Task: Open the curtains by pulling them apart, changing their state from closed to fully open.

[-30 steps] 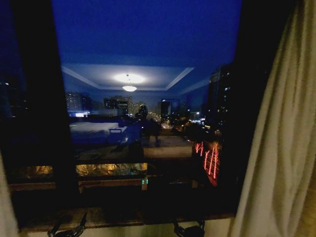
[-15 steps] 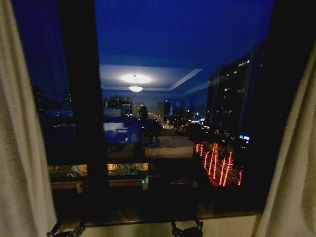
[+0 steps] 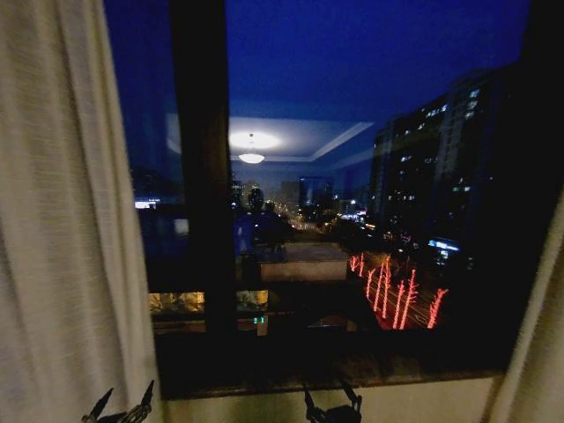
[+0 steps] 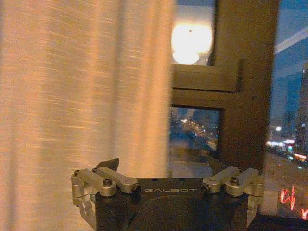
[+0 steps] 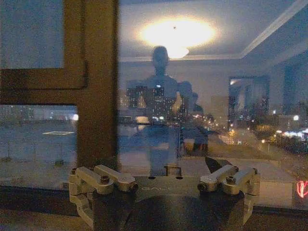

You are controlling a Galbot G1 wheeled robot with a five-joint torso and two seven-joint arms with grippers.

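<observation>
The left curtain [image 3: 62, 220], a sheer cream panel with vertical pleats, hangs down the left third of the head view. A narrow strip of the right curtain [image 3: 539, 352] shows at the lower right edge. Between them the dark window is bare. My left gripper [image 3: 122, 404] sits low in front of the sill, open, just beside the left curtain's inner edge and holding nothing. The left wrist view shows that gripper [image 4: 166, 168] with the curtain [image 4: 72, 96] close ahead of it. My right gripper [image 3: 331, 401] is open below the middle of the window, facing the glass [image 5: 166, 166].
A dark vertical window frame post [image 3: 201, 176] stands just right of the left curtain. The stone sill [image 3: 352, 370] runs across above a pale wall. The glass reflects a ceiling lamp [image 3: 251, 157] and a person's outline.
The curtains and window frame have shifted right but the far street has not, so the camera has moved left. The left curtain takes up far more of the view and the right one has slid to the edge. Both grippers stay low.
</observation>
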